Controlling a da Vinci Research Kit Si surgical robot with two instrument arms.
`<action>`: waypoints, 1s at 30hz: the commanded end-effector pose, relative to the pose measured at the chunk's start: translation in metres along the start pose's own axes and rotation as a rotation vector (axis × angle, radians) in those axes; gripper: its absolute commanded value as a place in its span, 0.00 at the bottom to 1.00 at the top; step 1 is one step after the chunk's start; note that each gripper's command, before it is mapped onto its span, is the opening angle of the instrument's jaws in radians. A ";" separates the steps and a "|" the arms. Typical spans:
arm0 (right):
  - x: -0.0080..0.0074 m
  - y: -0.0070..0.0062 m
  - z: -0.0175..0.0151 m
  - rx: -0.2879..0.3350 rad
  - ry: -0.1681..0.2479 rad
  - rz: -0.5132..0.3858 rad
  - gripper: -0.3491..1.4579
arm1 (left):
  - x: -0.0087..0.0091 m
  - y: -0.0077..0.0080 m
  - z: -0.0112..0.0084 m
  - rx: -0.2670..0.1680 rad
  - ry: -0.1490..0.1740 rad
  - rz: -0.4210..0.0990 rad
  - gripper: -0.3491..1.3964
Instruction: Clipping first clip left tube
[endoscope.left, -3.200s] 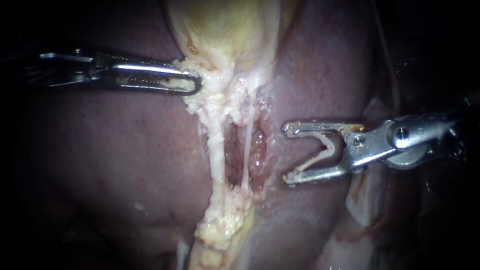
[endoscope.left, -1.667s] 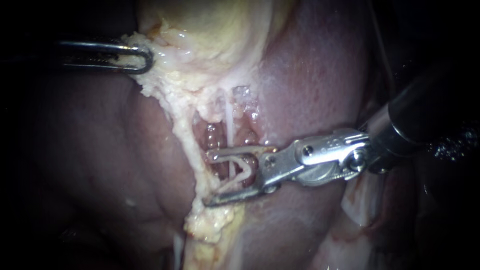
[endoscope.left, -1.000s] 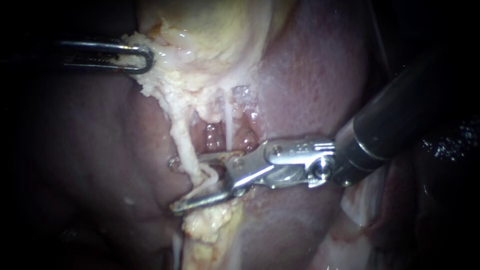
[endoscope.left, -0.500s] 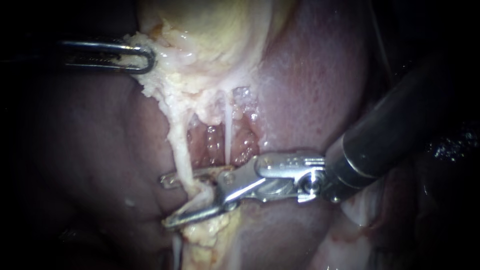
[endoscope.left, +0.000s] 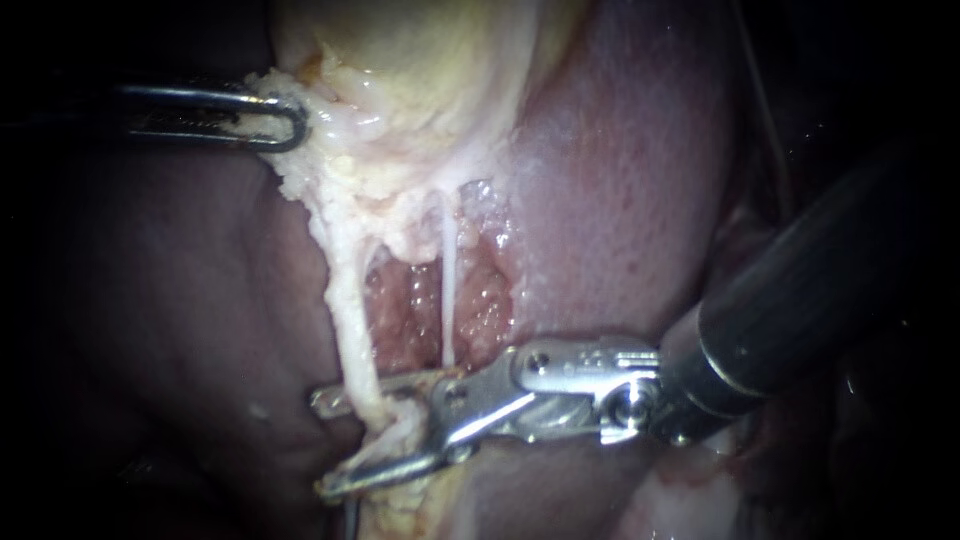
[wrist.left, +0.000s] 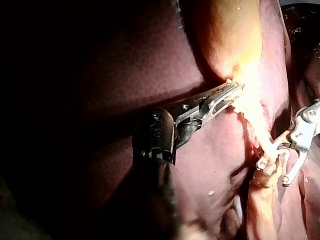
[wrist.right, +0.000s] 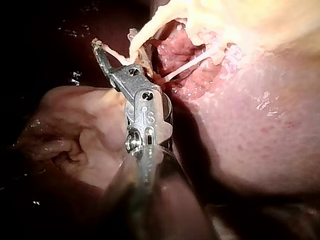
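The gallbladder (endoscope.left: 420, 70) serves as the landmark. It is pale yellow, and the dark red liver (endoscope.left: 620, 200) lies on both sides of it.

My left instrument (endoscope.left: 290, 122) comes in level and meets the gallbladder's ragged lower edge on its left side. Its jaws are clamped together on the fatty tissue of that edge, and the tissue is drawn out toward the shaft. In the left wrist view, the left instrument (wrist.left: 227, 95) bites the same fringe just below the gallbladder (wrist.left: 232, 35).

Two strands run from the gallbladder's lower edge, with a raw red hollow between them. The left tube (endoscope.left: 350, 320) is the thicker, whitish one and slants away from the gallbladder's left corner. The right tube (endoscope.left: 447, 290) is a thin white thread that hangs straight from the middle of the edge.

My right instrument (endoscope.left: 322, 445) reaches across from the far side, well below the gallbladder. Its jaws stand apart, one on each side of the left tube, near the end of the tube farthest from the gallbladder. A gap shows between the jaws, and their tips reach past the tube.

The left wrist view shows the right instrument (wrist.left: 273, 171) straddling the left tube (wrist.left: 260, 135) in the same way. In the right wrist view, the left tube (wrist.right: 145, 32) passes between the spread jaws of the right instrument (wrist.right: 114, 39). The right tube (wrist.right: 190, 62) lies beside the instrument, over the red hollow.
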 end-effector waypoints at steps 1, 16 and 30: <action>0.0000 0.0000 -0.0001 -0.002 -0.001 0.007 0.34 | 0.0000 0.0000 0.0000 0.000 0.000 0.000 0.00; 0.0001 -0.0001 -0.0012 0.003 0.003 0.097 0.00 | -0.0001 -0.0001 0.0001 0.000 0.000 0.000 0.00; -0.0001 0.0002 -0.0015 0.001 -0.009 0.103 0.00 | 0.0000 -0.0002 0.0001 0.000 0.000 0.000 0.00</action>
